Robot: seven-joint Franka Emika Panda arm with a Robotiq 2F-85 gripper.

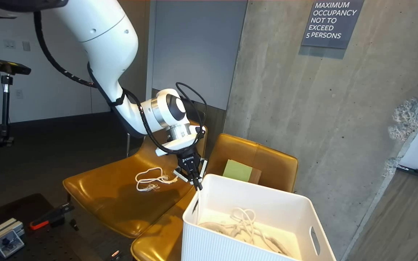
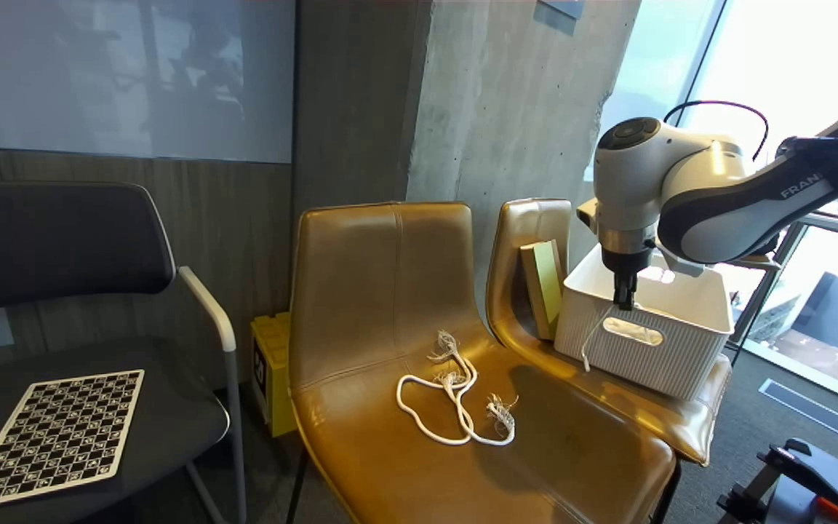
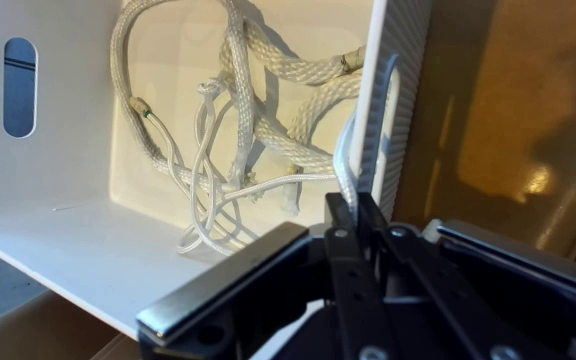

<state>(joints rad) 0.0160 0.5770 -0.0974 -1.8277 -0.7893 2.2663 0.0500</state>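
White bin (image 1: 203, 246) foremost, gripper (image 3: 352, 200) at its rim, thin white cord (image 3: 342, 160) pinched.
Fingers press together on the cord, held between their tips; from there its length runs downward, close to vertical inside the bin wall, and a loose end (image 2: 585, 362) hangs outside.

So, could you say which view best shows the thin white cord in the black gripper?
The wrist view: there the gripper visibly pinches the cord close up. The exterior views give only fragments: a faint strand inside the ribbed white plastic bin, a tail hanging outside it.
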